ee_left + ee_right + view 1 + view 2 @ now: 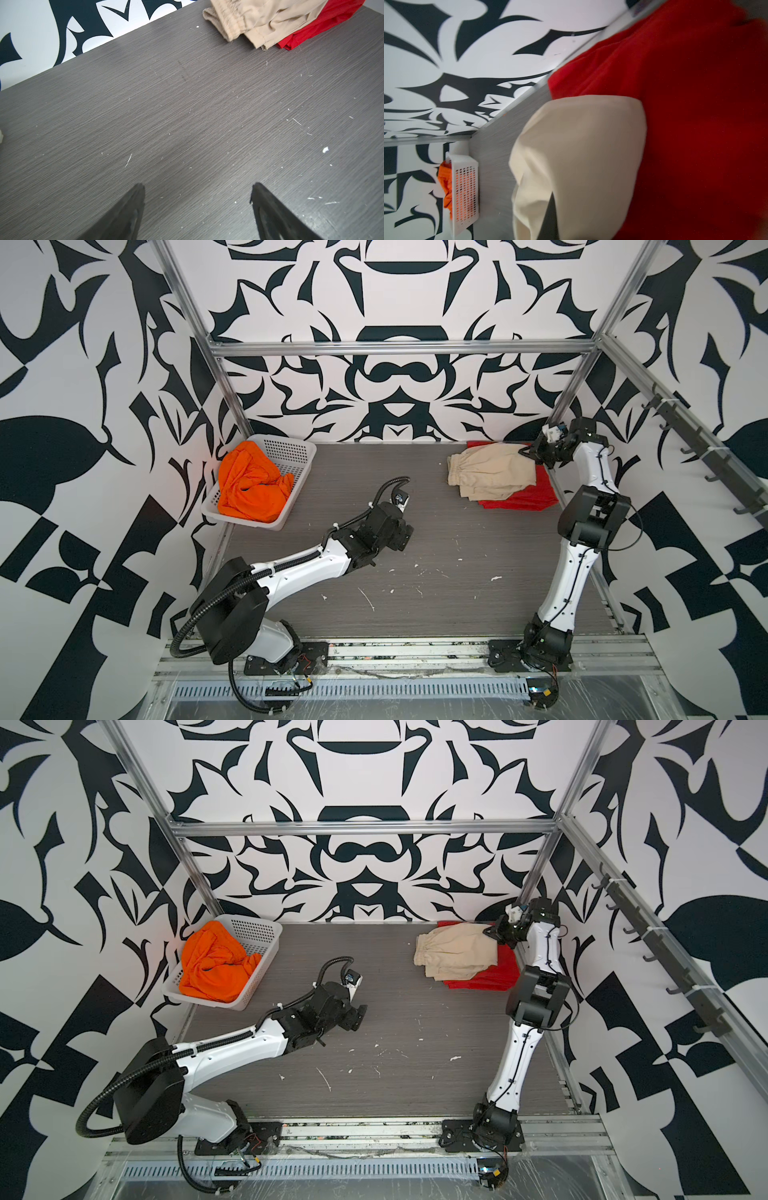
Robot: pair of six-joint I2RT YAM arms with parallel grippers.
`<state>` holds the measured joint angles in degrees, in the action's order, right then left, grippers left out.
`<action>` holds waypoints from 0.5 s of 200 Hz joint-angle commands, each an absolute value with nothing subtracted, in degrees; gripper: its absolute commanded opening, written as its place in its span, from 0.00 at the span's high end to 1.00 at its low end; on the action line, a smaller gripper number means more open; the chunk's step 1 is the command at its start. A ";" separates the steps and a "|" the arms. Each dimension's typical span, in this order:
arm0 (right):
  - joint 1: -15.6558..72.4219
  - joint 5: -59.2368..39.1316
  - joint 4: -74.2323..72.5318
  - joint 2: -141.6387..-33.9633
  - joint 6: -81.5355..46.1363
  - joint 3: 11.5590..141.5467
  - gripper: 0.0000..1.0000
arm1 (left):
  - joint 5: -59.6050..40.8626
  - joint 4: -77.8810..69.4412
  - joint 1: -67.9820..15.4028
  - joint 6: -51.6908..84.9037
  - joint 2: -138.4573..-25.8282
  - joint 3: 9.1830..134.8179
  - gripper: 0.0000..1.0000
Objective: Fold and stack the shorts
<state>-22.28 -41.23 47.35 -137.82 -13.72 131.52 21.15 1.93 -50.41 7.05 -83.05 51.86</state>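
The right end effector (pixel 523 452) pinched the beige shorts (pixel 486 475), stacked on the red shorts (pixel 519 499) at the worktop's (pixel 415 593) two o'clock; a tug could have dragged the fold apart. The left end effector (pixel 197 191) hung released; orange shorts (pixel 249 489) sat at ten o'clock.

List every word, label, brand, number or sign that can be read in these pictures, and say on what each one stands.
None can be read.
The orange shorts in the basket, the beige shorts and the red shorts show no print or label.
The walls carry only black abstract shapes.
A small blue and white patch on the right arm's wrist is too small to read.
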 commanded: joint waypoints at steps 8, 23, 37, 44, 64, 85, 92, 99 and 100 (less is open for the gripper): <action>-24.02 -34.19 46.32 -137.43 -11.28 133.75 1.00 | 20.44 2.90 -50.19 7.54 -84.48 54.55 0.16; -24.25 -30.73 47.17 -139.66 -10.51 134.33 0.95 | 20.39 3.01 -50.15 7.47 -84.65 54.82 0.16; -24.28 -28.22 47.55 -142.16 -10.15 134.69 0.89 | 20.39 3.07 -50.19 7.54 -84.79 54.93 0.16; -24.26 -26.89 47.78 -143.41 -10.24 134.91 0.86 | 20.39 3.14 -50.19 7.53 -84.81 54.97 0.16; -24.09 -24.12 48.54 -145.13 -10.19 135.30 0.71 | 20.50 3.77 -50.19 7.60 -85.03 55.46 0.16; -23.41 -22.05 47.17 -142.69 -10.06 132.96 0.50 | 20.74 3.95 -50.19 7.58 -84.90 55.79 0.16; -23.02 -21.08 45.89 -141.31 -9.86 130.99 0.44 | 20.82 4.08 -50.14 7.64 -84.93 55.90 0.16; -22.58 -19.87 44.11 -138.21 -9.59 128.91 0.39 | 20.94 4.17 -50.19 7.73 -84.96 56.08 0.16; -22.49 -19.60 43.85 -137.88 -9.59 128.57 0.38 | 20.97 4.15 -50.19 7.78 -84.97 56.12 0.16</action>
